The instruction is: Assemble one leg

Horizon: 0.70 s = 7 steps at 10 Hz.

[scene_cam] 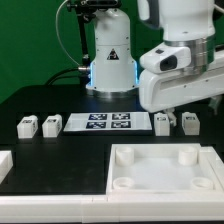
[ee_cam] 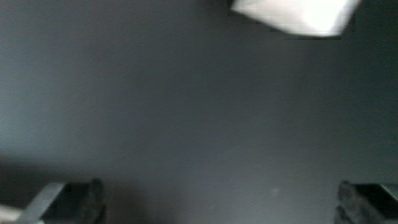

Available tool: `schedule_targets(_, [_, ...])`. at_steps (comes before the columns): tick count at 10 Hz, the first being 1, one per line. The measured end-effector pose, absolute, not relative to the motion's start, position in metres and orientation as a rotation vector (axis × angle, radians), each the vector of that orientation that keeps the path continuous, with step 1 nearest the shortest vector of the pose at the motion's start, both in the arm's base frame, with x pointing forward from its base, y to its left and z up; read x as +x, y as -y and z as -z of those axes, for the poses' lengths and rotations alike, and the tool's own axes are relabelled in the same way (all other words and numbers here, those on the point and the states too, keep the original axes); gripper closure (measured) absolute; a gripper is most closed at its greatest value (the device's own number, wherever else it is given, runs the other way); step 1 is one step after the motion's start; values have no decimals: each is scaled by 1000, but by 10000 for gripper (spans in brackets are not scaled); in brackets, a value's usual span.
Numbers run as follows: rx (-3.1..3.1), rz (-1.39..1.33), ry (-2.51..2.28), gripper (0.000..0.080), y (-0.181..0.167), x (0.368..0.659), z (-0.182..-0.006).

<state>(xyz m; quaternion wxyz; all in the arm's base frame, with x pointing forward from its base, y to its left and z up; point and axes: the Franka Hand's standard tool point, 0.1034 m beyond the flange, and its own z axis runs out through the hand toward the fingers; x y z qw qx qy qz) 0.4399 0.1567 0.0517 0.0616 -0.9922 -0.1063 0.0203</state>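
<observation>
Four small white legs with black-and-white tags stand in a row on the black table: two toward the exterior view's left (scene_cam: 27,125) (scene_cam: 50,125) and two toward its right (scene_cam: 163,123) (scene_cam: 189,122). The large white tray-like piece (scene_cam: 165,168) with round corner sockets lies in front. My gripper (scene_cam: 212,102) hangs above the table near the right pair of legs and touches nothing. In the wrist view the gripper (ee_cam: 222,205) is open and empty over bare dark table. Its fingertips (ee_cam: 75,200) show at both edges. A white block (ee_cam: 294,14) shows at the frame edge, apart from the fingers.
The marker board (scene_cam: 110,123) lies flat between the two pairs of legs. The robot's white base (scene_cam: 110,55) stands behind it. Another white part (scene_cam: 5,165) pokes in at the exterior view's left edge. A pale strip runs along the table's front edge.
</observation>
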Motion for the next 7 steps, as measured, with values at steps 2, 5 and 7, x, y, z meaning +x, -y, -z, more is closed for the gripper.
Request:
schedule_targets(2, [-3023, -89, 59, 150, -169, 431, -51])
schedule_targets(5, [-3031, -218, 111, 150, -167, 426, -51])
schedule_targets(7, [-2993, -621, 28, 150, -168, 405, -45])
